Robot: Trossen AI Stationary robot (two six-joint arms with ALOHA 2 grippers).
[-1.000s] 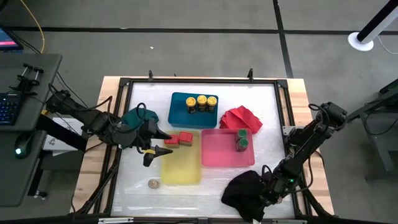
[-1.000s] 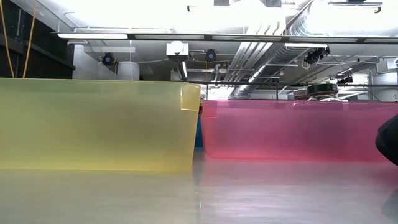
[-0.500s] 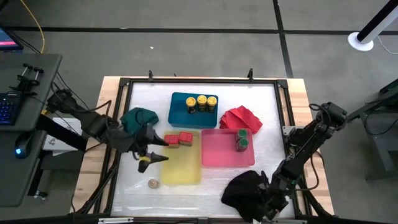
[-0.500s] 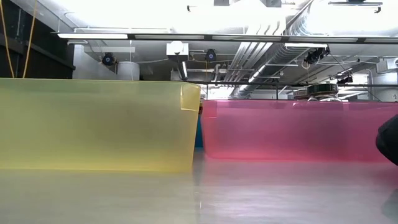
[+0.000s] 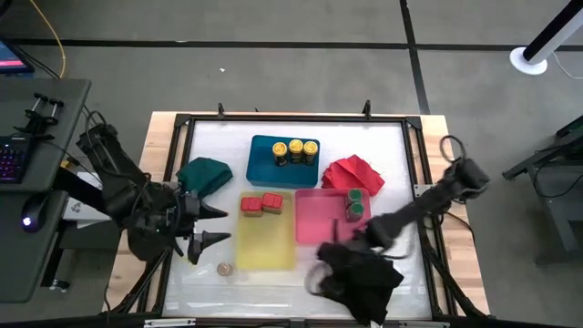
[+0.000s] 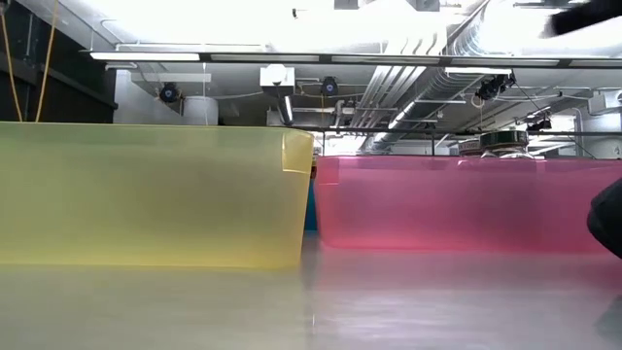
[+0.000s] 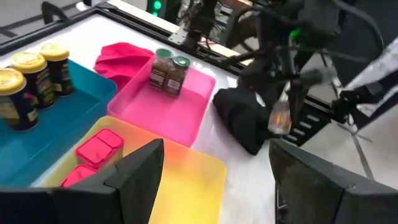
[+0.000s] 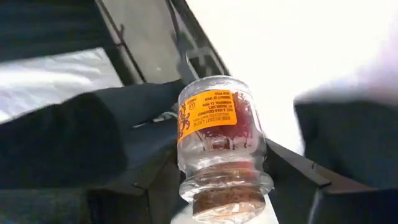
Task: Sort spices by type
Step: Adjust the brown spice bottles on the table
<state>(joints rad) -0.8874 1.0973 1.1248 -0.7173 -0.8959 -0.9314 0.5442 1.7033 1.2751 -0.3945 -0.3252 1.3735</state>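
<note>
My right gripper [image 5: 332,248] is shut on a small glass jar [image 8: 221,140] with an orange label and a cork-coloured end, above the black cloth [image 5: 360,278]. The jar also shows in the left wrist view [image 7: 280,118]. My left gripper [image 5: 205,232] is open and empty just left of the yellow tray [image 5: 266,255]. Red square-lidded jars [image 5: 261,204] stand in the yellow tray. Three yellow-lidded jars [image 5: 294,150] stand in the blue tray [image 5: 260,164], and two green-lidded jars [image 5: 353,208] in the pink tray [image 5: 319,228]. One small jar [image 5: 224,269] stands on the table near the front. My right gripper pinches the glass jar between its two fingers [image 8: 155,186], which lie on either side of the jar's body near its cork-coloured end [image 8: 221,208]. That end points back toward the wrist and the base points away. The jar is lifted clear of the cloth and the table.
A green cloth [image 5: 205,173] lies left of the blue tray and a red cloth [image 5: 353,173] right of it. The black cloth covers the table's near right part. A dark frame [image 5: 291,118] runs round the table top.
My right gripper has come up from behind the black cloth at the near right and swung toward the table's left with the glass jar in it. My left gripper has drawn back from over the yellow tray toward the table's left and near edges, still open.
</note>
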